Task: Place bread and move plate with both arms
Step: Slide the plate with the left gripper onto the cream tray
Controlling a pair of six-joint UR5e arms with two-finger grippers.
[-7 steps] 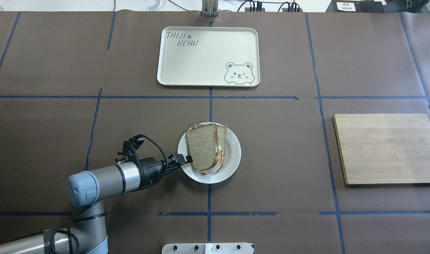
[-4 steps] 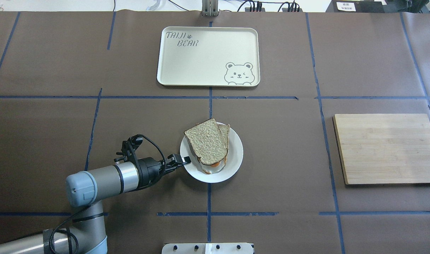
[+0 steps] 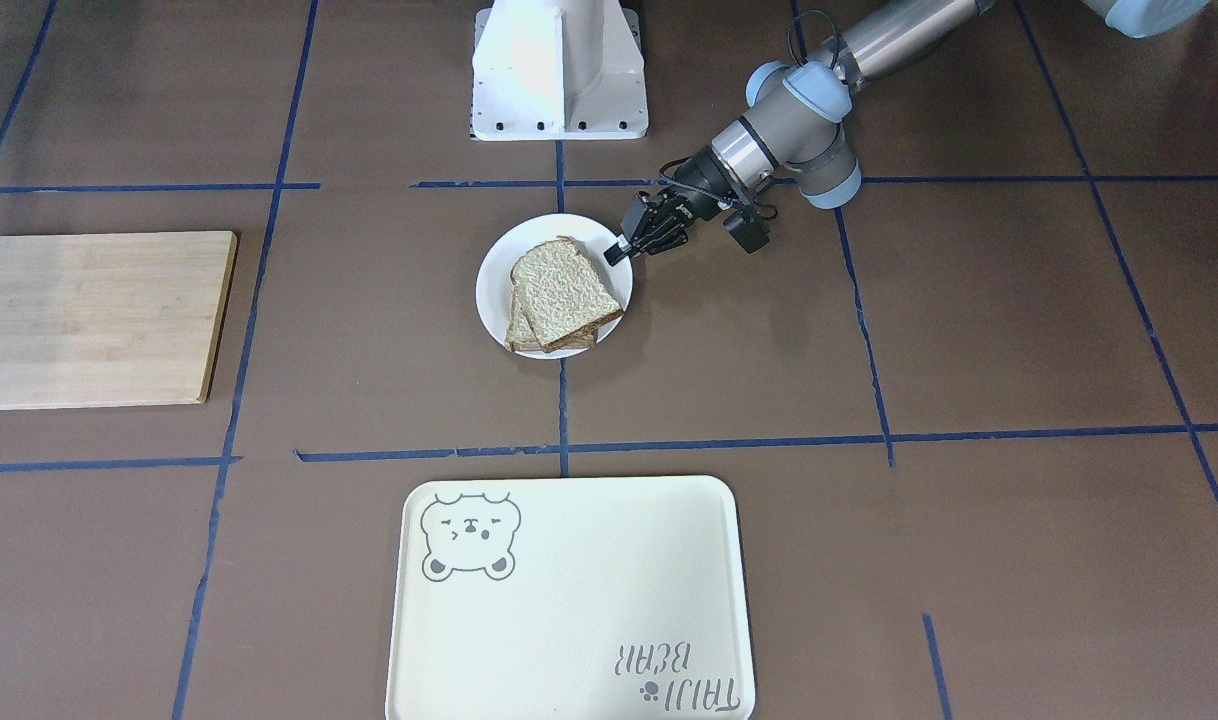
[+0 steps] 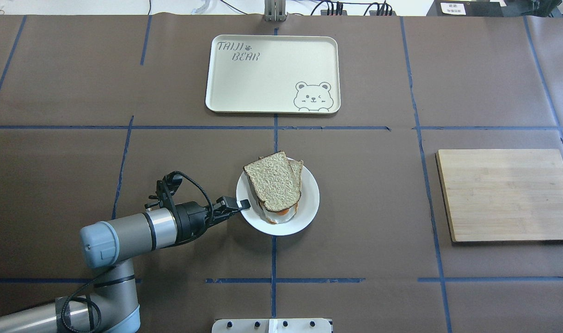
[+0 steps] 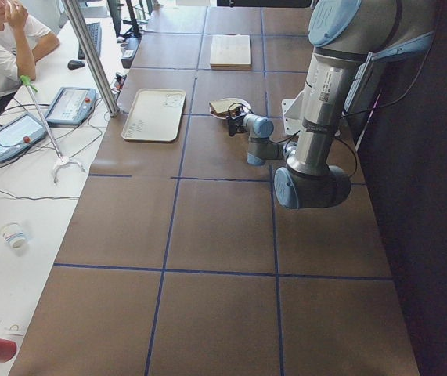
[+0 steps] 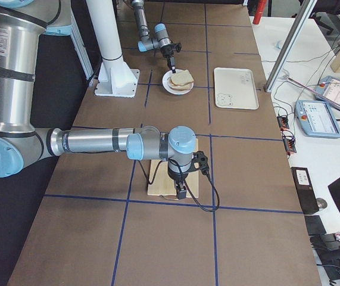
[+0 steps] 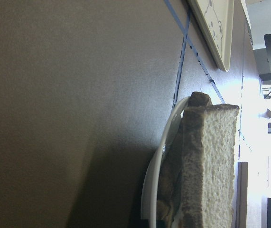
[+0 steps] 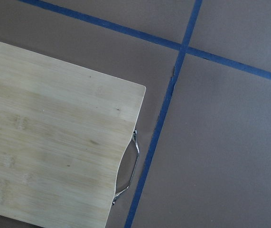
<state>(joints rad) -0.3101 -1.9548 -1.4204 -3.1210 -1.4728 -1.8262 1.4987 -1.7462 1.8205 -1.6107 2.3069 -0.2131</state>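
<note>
The bread (image 4: 274, 185) lies flat on top of a second slice and an egg-like filling on the white plate (image 4: 307, 208), near the table's middle. It also shows in the front view (image 3: 567, 290) and edge-on in the left wrist view (image 7: 206, 166), with the plate rim (image 7: 166, 147) beside it. My left gripper (image 4: 244, 204) is at the plate's left rim, closed on it, clear of the bread. My right gripper (image 6: 181, 193) shows only in the exterior right view, low over the wooden board; I cannot tell whether it is open or shut.
A cream tray with a bear drawing (image 4: 272, 74) lies at the far middle of the table. A wooden cutting board (image 4: 505, 194) with a metal handle (image 8: 128, 171) lies at the right. The white pedestal (image 3: 559, 65) stands at the robot's edge.
The left gripper closed on the plate's rim. The slice now lies flat on the stack. The plate shifted slightly right and the left gripper rose a little.
</note>
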